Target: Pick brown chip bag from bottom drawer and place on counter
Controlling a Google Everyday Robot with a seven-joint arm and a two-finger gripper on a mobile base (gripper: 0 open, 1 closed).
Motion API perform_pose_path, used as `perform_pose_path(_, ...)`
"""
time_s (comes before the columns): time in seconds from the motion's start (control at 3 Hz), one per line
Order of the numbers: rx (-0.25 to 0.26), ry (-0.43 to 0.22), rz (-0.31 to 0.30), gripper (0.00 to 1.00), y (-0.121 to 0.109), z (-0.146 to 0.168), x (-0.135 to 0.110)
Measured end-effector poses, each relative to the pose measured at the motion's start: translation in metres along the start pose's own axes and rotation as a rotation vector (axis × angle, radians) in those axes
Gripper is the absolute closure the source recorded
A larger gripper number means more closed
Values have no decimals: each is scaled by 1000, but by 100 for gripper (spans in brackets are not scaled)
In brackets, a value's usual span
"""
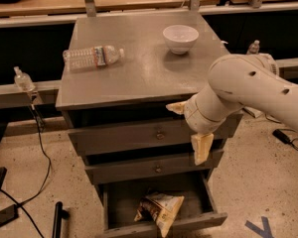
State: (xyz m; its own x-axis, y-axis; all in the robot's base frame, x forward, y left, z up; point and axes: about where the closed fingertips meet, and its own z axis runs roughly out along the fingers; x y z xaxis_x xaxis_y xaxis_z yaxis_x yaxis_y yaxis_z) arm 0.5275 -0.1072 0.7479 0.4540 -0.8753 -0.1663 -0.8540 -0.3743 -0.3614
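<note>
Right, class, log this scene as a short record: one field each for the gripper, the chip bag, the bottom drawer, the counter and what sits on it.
gripper: in front of the upper drawers, higher than the bag, jaws open, holding nothing
bag: lying in the bottom drawer, untouched
bottom drawer: pulled open
counter: holds a bottle and a bowl, no bag yet
bottle: on its side, near the counter's left edge in the picture
bowl: upright, toward the counter's back
</note>
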Motion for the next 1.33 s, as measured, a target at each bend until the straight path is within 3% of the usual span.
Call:
perform_pose_path(0.33,0,0,0,0,0,0,0)
perform_pose_path(0.67,-51,-16,-57,0,2,21,2)
perform_pose_path(1.0,-101,-73,-198,0,19,63,-1)
perform_pose_path(1.33,-36,-150,-332,0,28,84,-11)
